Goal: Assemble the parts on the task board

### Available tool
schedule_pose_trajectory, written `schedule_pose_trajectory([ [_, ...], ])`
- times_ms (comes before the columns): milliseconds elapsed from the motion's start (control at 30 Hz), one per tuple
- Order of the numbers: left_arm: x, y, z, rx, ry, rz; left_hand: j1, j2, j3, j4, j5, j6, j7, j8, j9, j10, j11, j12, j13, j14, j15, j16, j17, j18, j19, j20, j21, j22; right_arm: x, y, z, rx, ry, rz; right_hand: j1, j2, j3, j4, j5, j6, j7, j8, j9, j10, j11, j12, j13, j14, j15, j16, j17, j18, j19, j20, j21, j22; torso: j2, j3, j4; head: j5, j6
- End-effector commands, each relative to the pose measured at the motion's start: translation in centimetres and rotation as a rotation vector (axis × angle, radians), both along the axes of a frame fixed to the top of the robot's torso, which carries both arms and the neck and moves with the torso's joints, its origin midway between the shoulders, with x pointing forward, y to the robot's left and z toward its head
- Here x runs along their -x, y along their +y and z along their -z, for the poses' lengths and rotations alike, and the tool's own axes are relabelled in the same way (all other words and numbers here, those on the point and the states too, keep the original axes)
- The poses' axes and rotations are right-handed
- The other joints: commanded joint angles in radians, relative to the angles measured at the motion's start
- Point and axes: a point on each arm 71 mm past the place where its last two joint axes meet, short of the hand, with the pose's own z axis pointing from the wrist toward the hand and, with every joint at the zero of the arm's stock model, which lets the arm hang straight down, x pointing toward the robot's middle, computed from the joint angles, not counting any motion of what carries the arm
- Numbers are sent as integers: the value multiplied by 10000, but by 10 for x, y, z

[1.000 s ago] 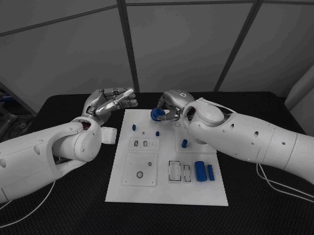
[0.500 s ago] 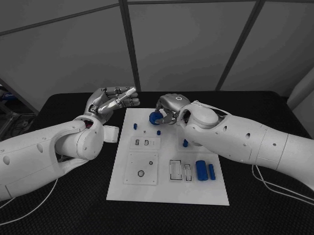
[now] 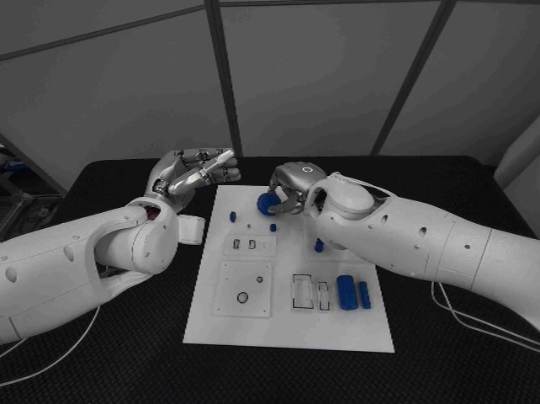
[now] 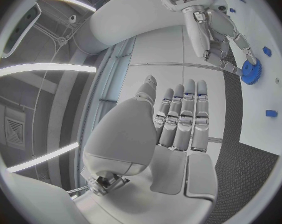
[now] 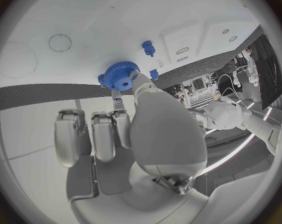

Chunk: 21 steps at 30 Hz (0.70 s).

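While loose blue parts (image 3: 346, 293) lie at the task board's (image 3: 343, 332) near end, the right hand (image 3: 292, 187) pinches a blue gear (image 3: 270, 200) above the far end, probably seeking its peg; the left hand (image 3: 195, 172) hovers empty, fingers loosely curled.

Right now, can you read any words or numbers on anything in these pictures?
None: no words, numbers or signs can be read.
The task board carries only drawn outlines, circles and rectangles, no letters.
The blue gear held by the right hand is plain.
The left hand and both white arms show no label.
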Motion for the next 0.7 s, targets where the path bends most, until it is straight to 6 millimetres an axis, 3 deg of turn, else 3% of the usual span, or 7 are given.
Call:
schedule_pose_trajectory([
  [33,0,-1,-2,6,-103,109,23,114,13,-50,-63,28,20,-57,-15,-17,45,-41,-16,75,-1,-12,11,-304,23,-20,54,-9,0,3,0,48,50,-166,-172,-25,8,-22,-165,-340,88,-230,-67,85,131,-92,1111,891,142,-7,1927,-97,163,67,-29,1394,3,1,-14,19,8],
  [233,0,-1,-2,-2,-83,105,23,114,13,-50,-63,28,20,-57,-15,-17,45,-41,-16,75,-1,-12,11,-304,23,-20,54,-9,-1,3,2,98,348,-130,-433,-166,-23,70,-819,-947,153,-666,-61,-24,209,-231,980,887,226,-13,1917,-79,109,174,-57,1332,-2,0,-3,1,-6],
  [700,0,-1,-1,-25,-38,81,29,107,12,-65,-64,15,28,-65,-18,-39,54,-59,-20,69,3,-22,12,-306,19,-19,54,-11,-2,2,5,153,721,-104,-522,-246,-31,143,-916,-1045,175,-742,-51,-88,233,-312,903,886,249,-15,1917,-68,74,199,-75,1289,2,9,-6,2,5],
])
